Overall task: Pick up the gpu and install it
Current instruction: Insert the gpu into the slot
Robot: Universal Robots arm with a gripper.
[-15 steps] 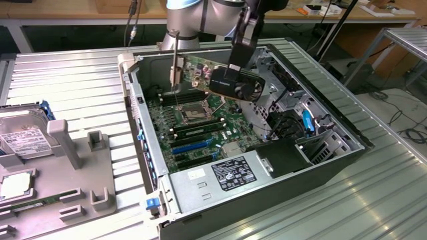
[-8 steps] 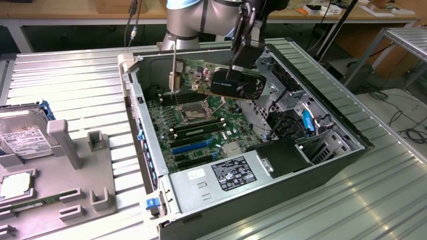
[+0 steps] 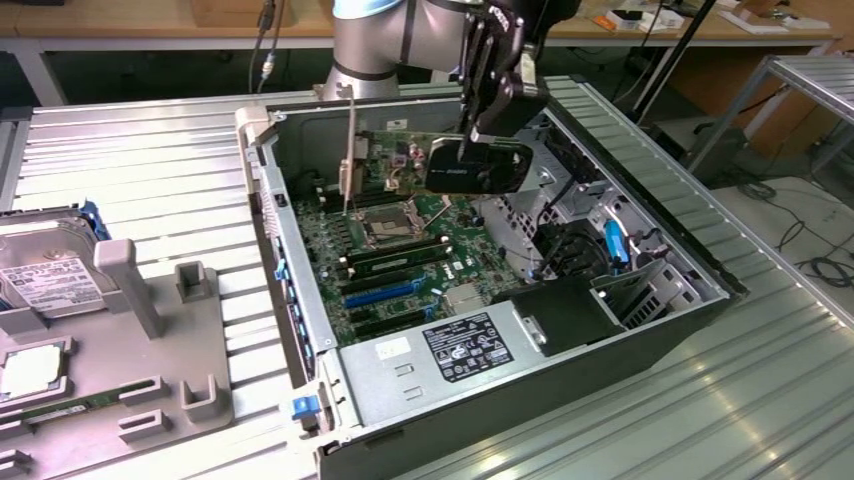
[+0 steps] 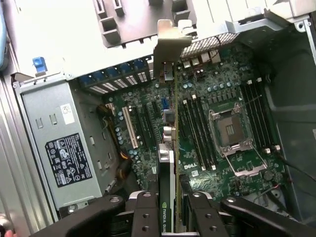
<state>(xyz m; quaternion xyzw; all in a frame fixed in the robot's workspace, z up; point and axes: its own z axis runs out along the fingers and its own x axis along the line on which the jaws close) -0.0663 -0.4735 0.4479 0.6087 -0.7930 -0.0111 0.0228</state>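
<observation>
Ribbed metal table point(image 3: 160, 180) is carrying one open computer case point(image 3: 627, 370), lying on its side, with wooden benches running along behind at twelve o'clock in the exterior view. One grey fixture tray point(image 3: 147, 370) is sitting at nine o'clock of the case, well apart from it, and one labelled hard drive point(image 3: 34, 285) is resting on it. Inside the case, one motherboard point(image 3: 400, 270) is facing up, one CPU socket point(image 3: 394, 228) is lying open near its middle, and one power supply point(image 3: 461, 345) with a black label is filling the corner at six o'clock.

One arm point(image 3: 380, 40) is reaching down from twelve o'clock, and its one gripper point(image 3: 487, 140) is clamping the gpu point(image 3: 474, 165) between its fingers point(image 4: 195, 212), narrowed onto the card's broad faces. The gpu is standing on edge over the motherboard between one and two o'clock of the socket, its silver bracket point(image 3: 350, 150) pointing toward the case's rear wall at ten o'clock. From the wrist view the gpu point(image 4: 167, 163) is running alongside the memory slots point(image 4: 195, 128). Whether its lower edge is touching a slot I cannot tell.
</observation>
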